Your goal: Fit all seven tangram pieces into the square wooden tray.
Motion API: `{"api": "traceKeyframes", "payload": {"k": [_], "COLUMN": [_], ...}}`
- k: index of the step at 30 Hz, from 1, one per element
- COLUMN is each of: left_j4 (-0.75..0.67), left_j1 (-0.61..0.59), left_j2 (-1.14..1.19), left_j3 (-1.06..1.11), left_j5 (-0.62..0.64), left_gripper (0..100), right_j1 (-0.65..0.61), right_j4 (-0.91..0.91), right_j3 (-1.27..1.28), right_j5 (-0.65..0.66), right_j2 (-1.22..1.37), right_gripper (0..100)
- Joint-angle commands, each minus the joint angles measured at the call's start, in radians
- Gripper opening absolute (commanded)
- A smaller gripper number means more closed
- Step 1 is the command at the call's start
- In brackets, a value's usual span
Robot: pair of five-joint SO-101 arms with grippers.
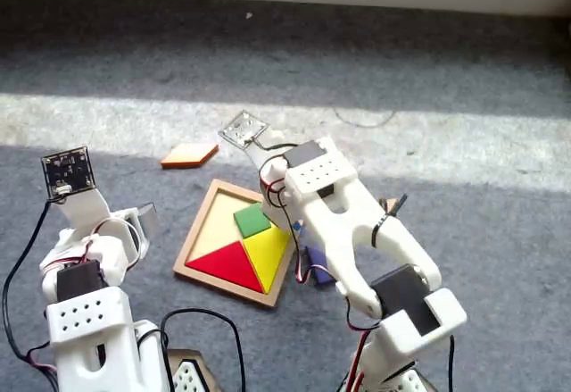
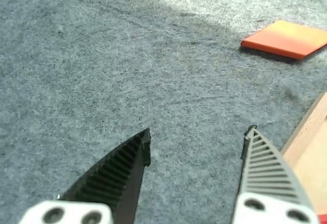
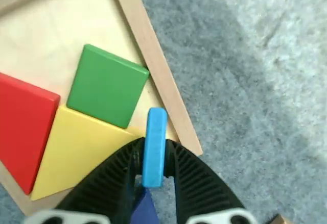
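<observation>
The square wooden tray (image 1: 198, 235) lies on grey carpet and holds a green square (image 1: 252, 221), a yellow triangle (image 1: 268, 247) and a red triangle (image 1: 227, 265). My right gripper (image 3: 155, 150) is shut on a light blue piece (image 3: 155, 142), held on edge just over the tray's rim (image 3: 153, 66) beside the green square (image 3: 107, 85) and the yellow triangle (image 3: 82, 152). A dark blue piece (image 1: 319, 263) lies on the carpet under that arm. An orange parallelogram (image 1: 189, 154) sits on the carpet beyond the tray. My left gripper (image 2: 199, 131) stands open over bare carpet, short of the orange parallelogram (image 2: 284, 39).
A corner of the tray (image 2: 306, 127) lies beside the left gripper's light finger. A small brown thing (image 1: 388, 204) pokes out behind the right arm. A pale wall base runs along the far edge. Open carpet stretches to the right and beyond the tray.
</observation>
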Motion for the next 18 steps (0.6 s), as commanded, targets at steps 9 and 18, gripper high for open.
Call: {"api": "traceKeyframes", "payload": {"k": [9, 18], "left_j4": [-0.015, -0.015], "left_j1": [0.013, 0.013], "left_j2": [-0.016, -0.016], "left_j3": [-0.005, -0.005], "left_j5": [-0.006, -0.006], "left_gripper": [29, 29], "right_j1": [-0.013, -0.065], "right_j4": [-0.062, 0.021], "right_j3": [-0.048, -0.087], "right_j5": [0.064, 0.060], "right_j2": [0.015, 0.013], "right_gripper": [11.1, 15.9]}}
